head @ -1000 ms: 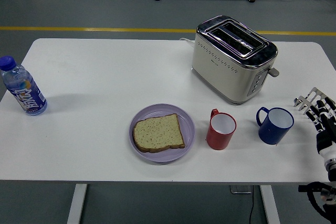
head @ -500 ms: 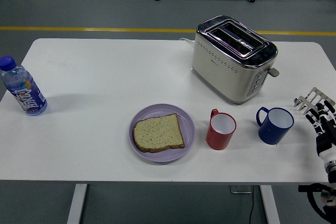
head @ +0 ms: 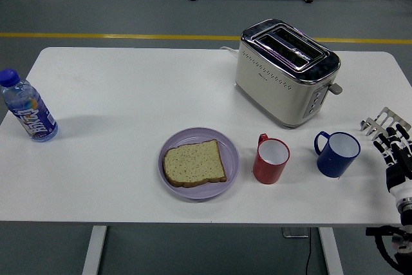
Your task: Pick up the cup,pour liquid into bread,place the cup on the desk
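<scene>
The right hand (head: 393, 149) reached in from the lower right corner, fingers (head: 380, 122) spread and extended forward (holding nothing), wrist low near the edge.

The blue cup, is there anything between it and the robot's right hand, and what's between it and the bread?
Nothing visible lies between the right hand and the blue cup; only bare table separates them. Between the blue cup and the bread on its purple plate stands the red cup, so pouring means carrying over or around it.
</scene>
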